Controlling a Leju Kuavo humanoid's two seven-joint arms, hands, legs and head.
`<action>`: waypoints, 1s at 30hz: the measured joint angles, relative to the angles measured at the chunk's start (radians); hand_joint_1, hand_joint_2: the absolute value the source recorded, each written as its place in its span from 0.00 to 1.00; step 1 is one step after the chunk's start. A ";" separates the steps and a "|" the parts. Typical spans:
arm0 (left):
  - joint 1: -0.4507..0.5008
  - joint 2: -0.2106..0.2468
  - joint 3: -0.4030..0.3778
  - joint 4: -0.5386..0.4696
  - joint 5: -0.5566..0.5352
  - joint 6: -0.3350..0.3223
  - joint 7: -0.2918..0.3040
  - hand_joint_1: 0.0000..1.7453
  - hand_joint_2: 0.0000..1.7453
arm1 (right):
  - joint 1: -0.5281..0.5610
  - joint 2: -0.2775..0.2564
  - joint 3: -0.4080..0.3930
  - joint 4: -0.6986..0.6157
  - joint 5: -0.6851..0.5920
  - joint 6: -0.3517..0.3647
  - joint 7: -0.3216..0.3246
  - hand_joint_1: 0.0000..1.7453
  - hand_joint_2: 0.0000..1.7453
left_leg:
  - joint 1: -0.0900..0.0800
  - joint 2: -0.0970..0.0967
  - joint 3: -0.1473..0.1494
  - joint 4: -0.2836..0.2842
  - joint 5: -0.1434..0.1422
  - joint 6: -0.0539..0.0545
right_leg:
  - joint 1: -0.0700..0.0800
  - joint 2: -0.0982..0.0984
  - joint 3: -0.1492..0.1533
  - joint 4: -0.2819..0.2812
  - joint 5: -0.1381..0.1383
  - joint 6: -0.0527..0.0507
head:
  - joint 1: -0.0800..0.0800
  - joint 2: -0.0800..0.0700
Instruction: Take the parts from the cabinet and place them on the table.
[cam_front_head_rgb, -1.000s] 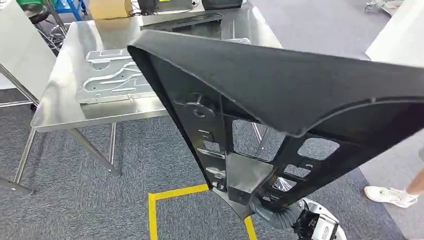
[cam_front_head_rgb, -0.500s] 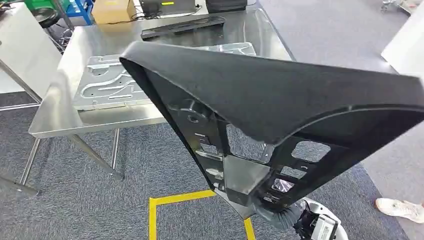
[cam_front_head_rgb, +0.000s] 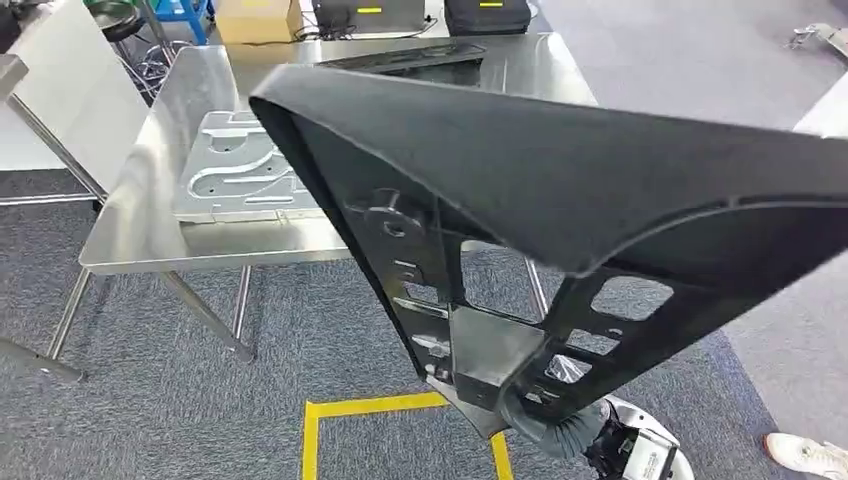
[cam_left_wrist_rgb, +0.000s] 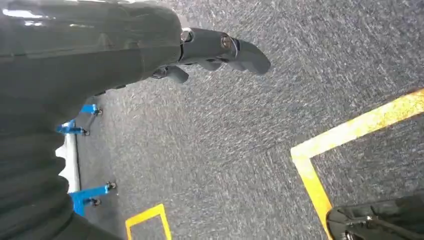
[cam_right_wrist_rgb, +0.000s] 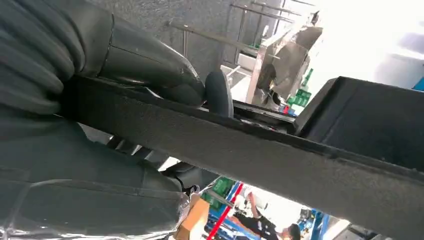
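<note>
Large black moulded panel (cam_front_head_rgb: 560, 190), apparently plastic: textured, gently curved outer skin, inner side a ribbed frame with cut-out windows, clip tabs and a round boss. It is carried in the air in front of the robot's chest, tilted, over grey carpet (cam_front_head_rgb: 200, 400) and a yellow floor marking (cam_front_head_rgb: 370, 408), short of the steel table (cam_front_head_rgb: 140, 230). Right hand (cam_right_wrist_rgb: 150, 75) grips the panel at its lower corner edge: thumb over one face of the flat rim, darker fingers (cam_right_wrist_rgb: 195, 175) wrapped underneath, closed firmly on it. Left hand (cam_left_wrist_rgb: 220, 50) hangs over the floor, fingers loosely extended and apart, nothing in it. Judgement: panel looks stiff and light for its size, but broad and long, so a one-corner hold gives much leverage and likely swing or sag; the matte rim should give fair friction; clips and thin ribs look breakable if knocked. Best hold: the solid rim or frame bars, not the tabs. On the table lie a pressed grey metal plate (cam_front_head_rgb: 235, 165) and a long black trim piece (cam_front_head_rgb: 400, 58).
</note>
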 joint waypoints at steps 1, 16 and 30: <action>0.000 0.000 0.000 0.000 0.000 0.000 0.000 0.00 1.00 | 0.000 0.000 0.000 0.000 0.000 0.000 0.000 1.00 1.00 | 0.001 -0.003 0.014 0.001 -0.009 -0.003 | -0.003 0.000 0.031 -0.084 0.058 0.001 | 0.000 0.000; 0.003 -0.003 0.000 0.000 0.001 0.002 -0.002 0.00 1.00 | 0.006 -0.002 -0.001 0.000 -0.001 0.001 -0.007 1.00 1.00 | 0.003 0.010 -0.150 0.200 0.005 -0.050 | 0.007 0.000 0.177 -0.215 0.002 -0.051 | 0.000 0.000; 0.004 -0.003 0.001 0.000 0.001 0.010 -0.002 0.00 1.00 | 0.002 0.001 -0.002 0.010 -0.005 0.003 -0.013 1.00 1.00 | -0.006 0.000 0.026 0.000 -0.022 0.007 | 0.004 0.002 -0.006 0.024 -0.088 -0.001 | 0.000 0.000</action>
